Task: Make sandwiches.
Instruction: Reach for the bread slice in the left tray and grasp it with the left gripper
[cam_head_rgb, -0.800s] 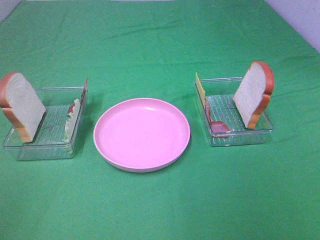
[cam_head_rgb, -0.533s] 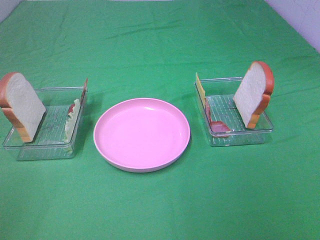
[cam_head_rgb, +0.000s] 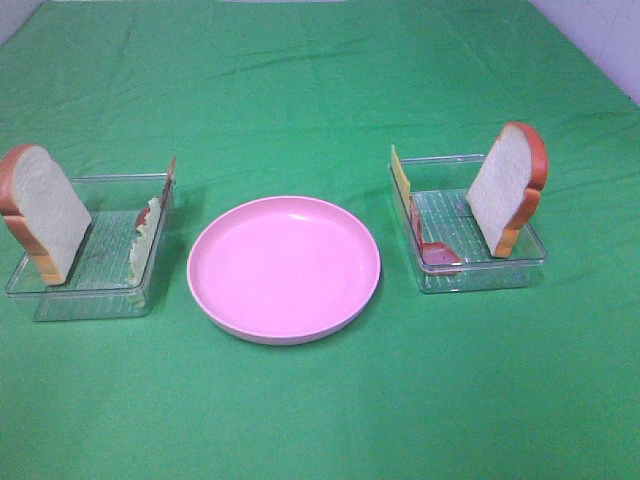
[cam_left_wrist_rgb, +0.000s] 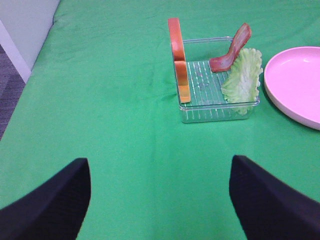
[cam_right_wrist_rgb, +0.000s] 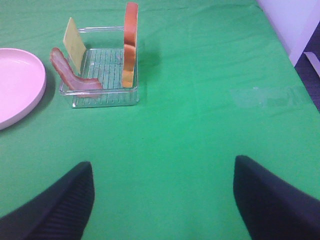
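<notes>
A bread slice (cam_head_rgb: 40, 212) (cam_left_wrist_rgb: 176, 55) stands on edge in the left clear tray (cam_head_rgb: 90, 295), with lettuce (cam_head_rgb: 143, 235) (cam_left_wrist_rgb: 243, 75) and a bacon strip (cam_left_wrist_rgb: 231, 50). Another bread slice (cam_head_rgb: 508, 187) (cam_right_wrist_rgb: 130, 42) stands in the right clear tray (cam_head_rgb: 480, 278), with a yellow cheese slice (cam_head_rgb: 400, 177) (cam_right_wrist_rgb: 73, 38) and a bacon strip (cam_head_rgb: 437, 252) (cam_right_wrist_rgb: 72, 76). The round pink plate (cam_head_rgb: 284, 267) lies between the trays with nothing on it. My left gripper (cam_left_wrist_rgb: 160, 200) and right gripper (cam_right_wrist_rgb: 162, 200) are open and hold nothing, far from the trays. Neither shows in the high view.
A green cloth (cam_head_rgb: 320, 90) covers most of the table. The table's left edge and a grey floor (cam_left_wrist_rgb: 12, 85) show in the left wrist view. The right edge and a bare white strip of table show in the right wrist view.
</notes>
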